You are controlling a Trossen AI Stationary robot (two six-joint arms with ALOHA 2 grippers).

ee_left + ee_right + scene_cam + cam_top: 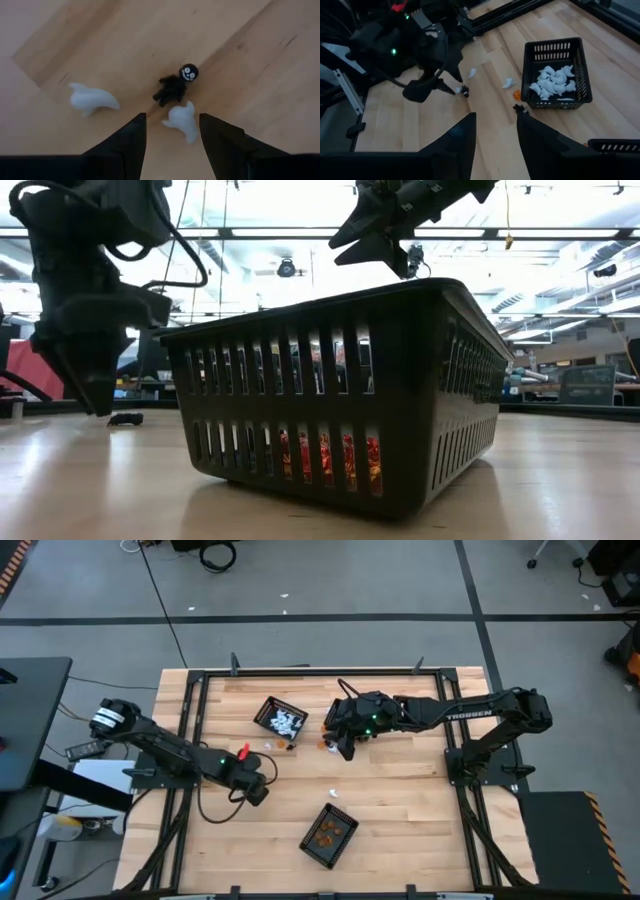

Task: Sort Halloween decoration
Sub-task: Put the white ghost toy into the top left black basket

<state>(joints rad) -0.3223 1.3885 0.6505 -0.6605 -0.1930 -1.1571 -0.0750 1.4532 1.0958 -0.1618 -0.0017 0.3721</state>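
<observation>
My left gripper (172,117) hangs open over the wood, pointing down, left of the table's middle (262,785). A white ghost trinket (182,121) lies just ahead of its two fingertips, between them. A black figure with a grinning face (175,85) lies beyond it, and a second white ghost (92,98) off to one side. I see no touch. My right gripper (496,117) stays open and empty, high above the table's far middle (345,745). More trinkets lie loose near it: a white ghost (508,83), an orange piece (517,94) and a black piece (520,106).
A black mesh basket (552,42) at the far middle holds several white ghosts. Another black basket (312,845) near the front edge holds orange pieces and fills the low view (340,390). A third basket's rim (615,145) shows under my right arm. Bare wood lies between them.
</observation>
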